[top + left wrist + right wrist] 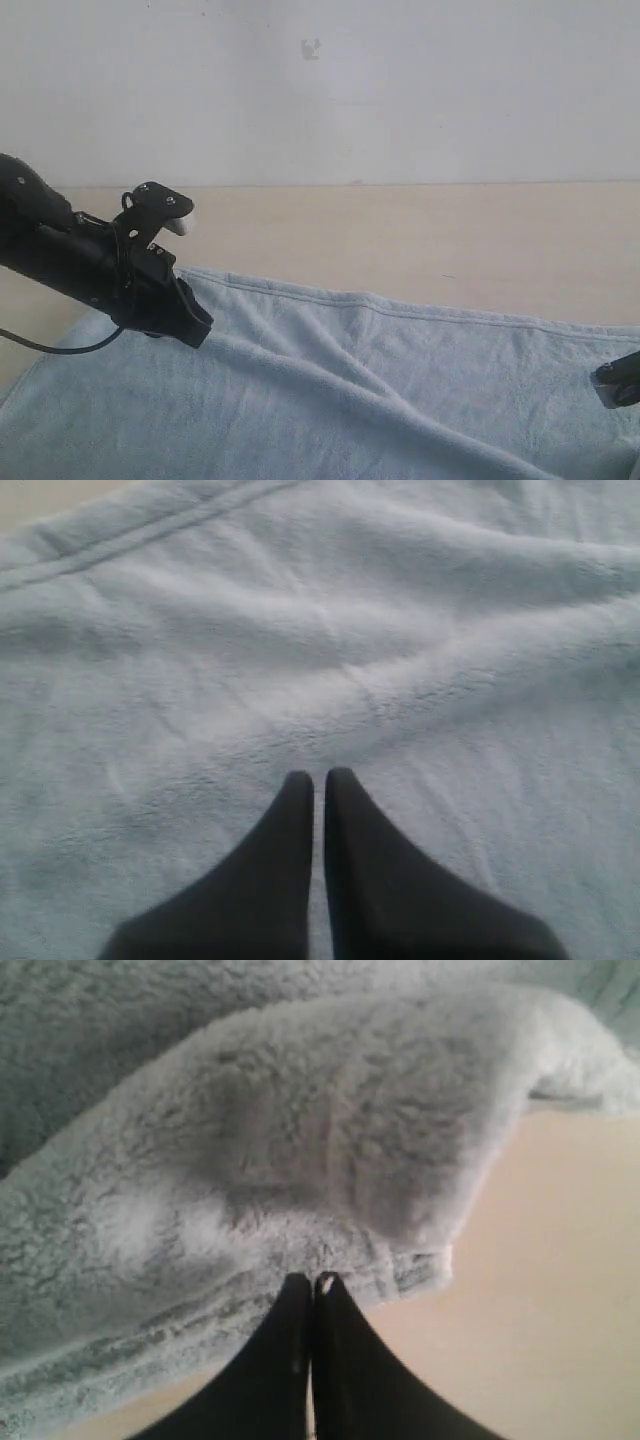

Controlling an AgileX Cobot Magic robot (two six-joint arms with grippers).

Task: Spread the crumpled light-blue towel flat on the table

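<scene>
Towel spot: towel [350, 400] lies on the bench [450, 240] and fills the near part of the ext. view. Mostly open, but long ridges [330, 365] run across it. Near edge is out of shot.
Right pincer: right pincer [312, 1278] closed, tips in the air above the hem at the towel's right edge. No cloth between them, w/ the edge humped up over bare bench.
Left pincer: left pincer [318, 775] closed, nothing seen between the tips. It's over the towel's left part, fluff directly below; can't tell if it's touching.
Risk 1: no grip on the hem. A hard tug prob. slips it out & the hump is left in.
Risk 2: right edge looks doubled under itself. Dragging w/o lifting could press that fold in.
Risk 3: closed left tips raking the pile could bunch the cloth, b/c the fluff catches.
Risk 4: pull from one side only & the whole towel may slide, ridges not flattened.
Far hem: far hem [400, 305] wavy, bare bench beyond, so there's room to stretch that way.
Wall: wall [400, 90] well apart, no issue.
</scene>
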